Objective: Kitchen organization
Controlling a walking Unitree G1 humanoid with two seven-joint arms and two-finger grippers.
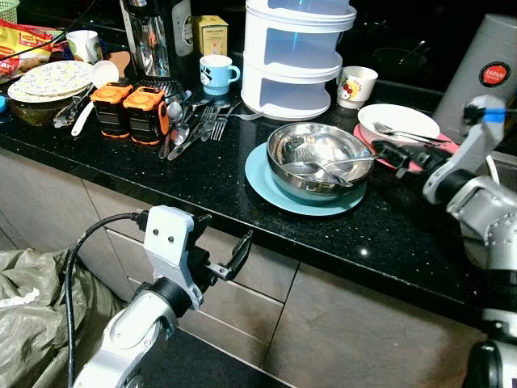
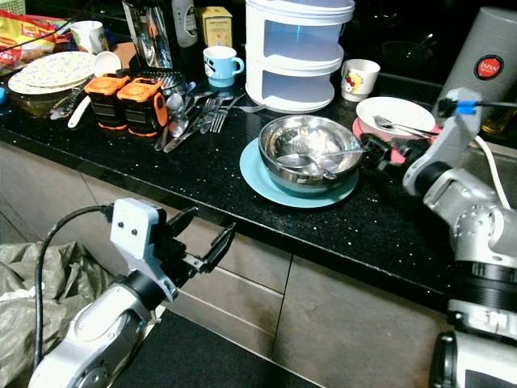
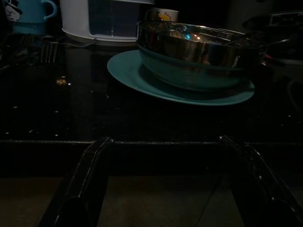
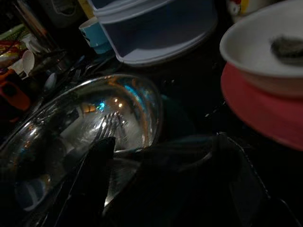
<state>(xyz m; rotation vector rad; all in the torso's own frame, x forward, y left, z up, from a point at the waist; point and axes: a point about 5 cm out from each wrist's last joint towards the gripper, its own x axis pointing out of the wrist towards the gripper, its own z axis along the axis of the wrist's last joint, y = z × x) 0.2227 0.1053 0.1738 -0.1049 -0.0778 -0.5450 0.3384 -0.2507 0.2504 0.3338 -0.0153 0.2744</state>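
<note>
Steel bowl (image 1: pixel 317 158) sits on a teal plate (image 1: pixel 275 194) near the front edge of the black surface (image 1: pixel 161 174), right of centre. Cutlery lies inside the bowl: a spoon (image 1: pixel 303 168) and a fork (image 1: pixel 343 164) whose handle sticks out over the rim toward the robot's right.

Right gripper (image 1: pixel 386 153) is raised above the surface just beside the bowl's right rim, between the bowl and a red plate (image 1: pixel 365 136). In the right wrist view its two black fingers (image 4: pixel 92 175) stand apart, jaws open, with the bowl wall directly ahead; contact with the bowl or fork handle cannot be made out.

On the red plate rests a white bowl (image 1: pixel 397 121) holding a fork (image 1: pixel 408 133).

Behind the steel bowl: white tiered container (image 1: pixel 295 56), with a blue mug (image 1: pixel 216 74) to its left and a printed white cup (image 1: pixel 356 86) to its right. Loose cutlery (image 1: pixel 194 121) lies left of the bowl, then two orange-and-black battery packs (image 1: pixel 131 111).

Left gripper (image 1: pixel 230 259) hangs at about surface height, in front of the cabinet fronts (image 1: pixel 339 323); jaws apart, holding nothing.
</note>
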